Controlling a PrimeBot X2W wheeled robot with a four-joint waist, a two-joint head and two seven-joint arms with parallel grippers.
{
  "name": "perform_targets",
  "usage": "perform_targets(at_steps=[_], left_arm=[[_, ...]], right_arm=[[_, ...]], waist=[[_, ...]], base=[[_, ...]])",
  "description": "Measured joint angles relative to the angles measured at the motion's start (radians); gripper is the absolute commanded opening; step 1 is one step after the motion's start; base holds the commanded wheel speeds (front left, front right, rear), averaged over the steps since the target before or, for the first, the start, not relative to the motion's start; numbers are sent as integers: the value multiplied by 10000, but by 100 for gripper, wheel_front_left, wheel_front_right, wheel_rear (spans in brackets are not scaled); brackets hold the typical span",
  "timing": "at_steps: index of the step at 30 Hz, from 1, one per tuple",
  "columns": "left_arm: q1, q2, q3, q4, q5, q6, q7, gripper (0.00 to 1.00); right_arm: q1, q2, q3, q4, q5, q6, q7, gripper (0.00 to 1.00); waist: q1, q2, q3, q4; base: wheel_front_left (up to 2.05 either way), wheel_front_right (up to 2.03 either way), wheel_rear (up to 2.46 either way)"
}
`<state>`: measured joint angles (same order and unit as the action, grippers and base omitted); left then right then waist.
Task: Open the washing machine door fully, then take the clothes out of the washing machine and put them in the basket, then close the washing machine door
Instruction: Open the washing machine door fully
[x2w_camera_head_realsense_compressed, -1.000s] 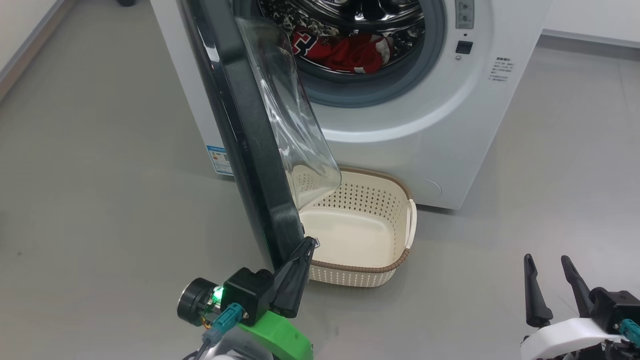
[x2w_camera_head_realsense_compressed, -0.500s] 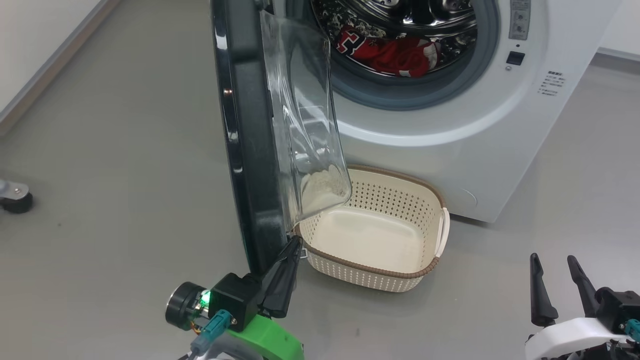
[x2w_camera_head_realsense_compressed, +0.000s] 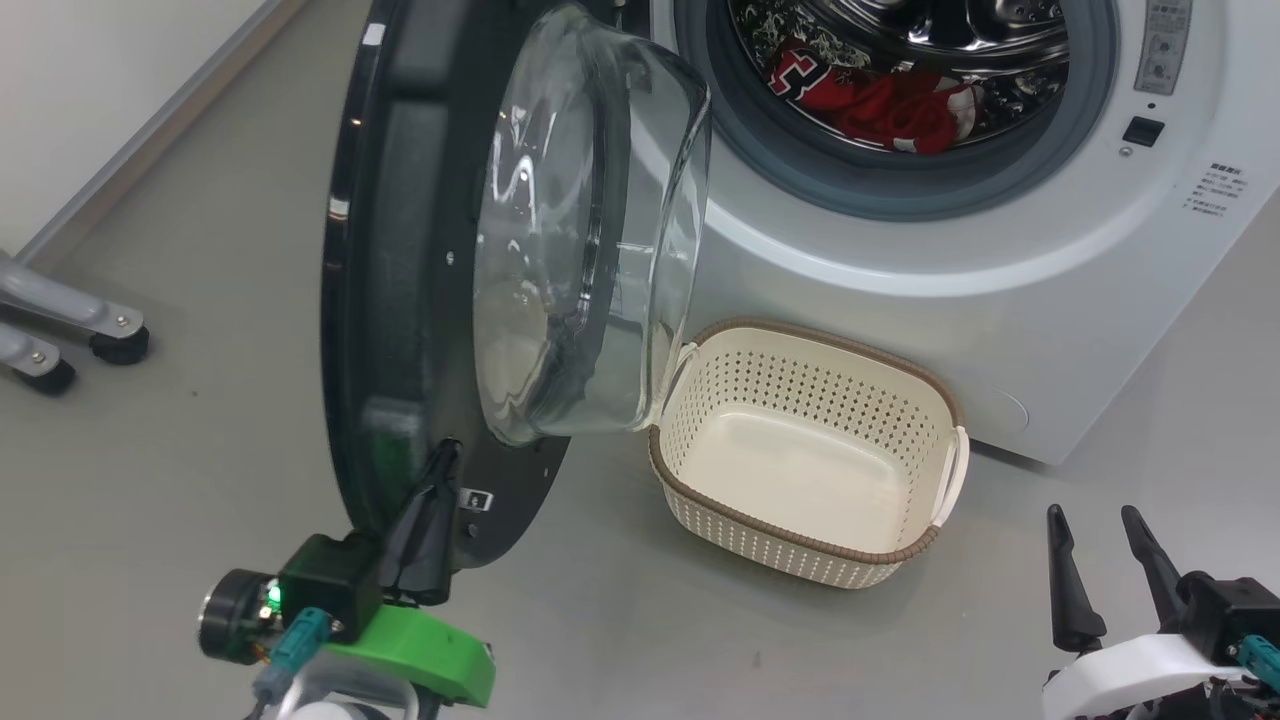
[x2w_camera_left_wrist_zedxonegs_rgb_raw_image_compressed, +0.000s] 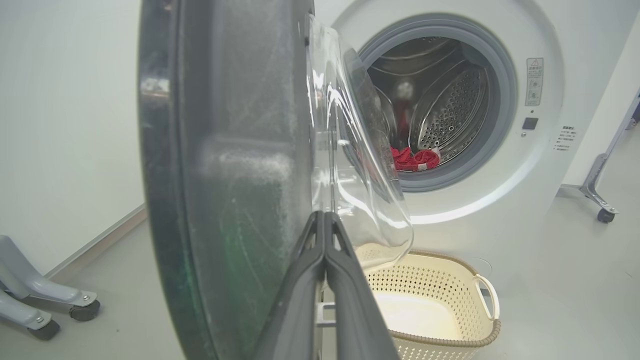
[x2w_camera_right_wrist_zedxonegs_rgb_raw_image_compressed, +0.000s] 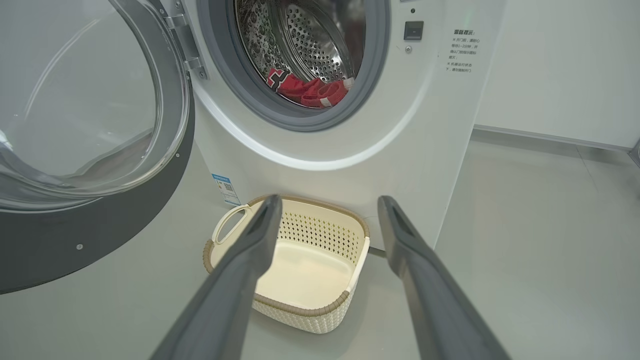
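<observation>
Washing machine door (x2w_camera_head_realsense_compressed: 400, 300) hanging open beside washing machine (x2w_camera_head_realsense_compressed: 900, 250): heavy, stiff, glass fragile. Left claw (x2w_camera_head_realsense_compressed: 440, 470) clenched, tips seemingly pressing door's black inner rim. Right claw (x2w_camera_head_realsense_compressed: 1092, 515) released. Clothes (x2w_camera_head_realsense_compressed: 880, 100) lying inside machine: soft, light; pinching bunched fold advised. Basket (x2w_camera_head_realsense_compressed: 800, 545) sitting before machine.

The left end effector (x2w_camera_head_realsense_compressed: 446, 458) is fully closed: its two dark fingers (x2w_camera_left_wrist_zedxonegs_rgb_raw_image_compressed: 300, 290) lie flat together with no gap. They slant up and a little to the right from a black wrist block. That block carries a lit green lamp (small, on its near face) and sits on a bright green bracket with a teal plug beside it. The joined tips rest against the door (x2w_camera_head_realsense_compressed: 400, 300), low on its black inner side. The right end effector (x2w_camera_head_realsense_compressed: 1092, 515) hangs low over the floor, well apart from the left. Its fingers (x2w_camera_right_wrist_zedxonegs_rgb_raw_image_compressed: 235, 280) stand upright and spread wide with nothing between them. A white forearm shell and a teal plug lie behind its black wrist.
</observation>
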<state>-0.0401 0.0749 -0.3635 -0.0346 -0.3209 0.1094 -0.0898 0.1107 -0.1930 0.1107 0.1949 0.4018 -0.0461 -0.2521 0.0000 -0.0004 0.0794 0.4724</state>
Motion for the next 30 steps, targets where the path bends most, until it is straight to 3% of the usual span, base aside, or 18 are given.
perform_targets(at_steps=[23, 30], left_arm=[[-457, 832, 2920, 1104, -82, 15, -169, 0], [-925, 888, 3248, 1806, -314, 46, -77, 0]], right_arm=[[-312, -284, -21, -115, -96, 10, 0, 100], [-370, -286, -86, -119, -96, 12, 0, 100]], waist=[[0, 0, 714, -697], [0, 0, 830, -779]], base=[[0, 0, 0], [0, 0, 0]])
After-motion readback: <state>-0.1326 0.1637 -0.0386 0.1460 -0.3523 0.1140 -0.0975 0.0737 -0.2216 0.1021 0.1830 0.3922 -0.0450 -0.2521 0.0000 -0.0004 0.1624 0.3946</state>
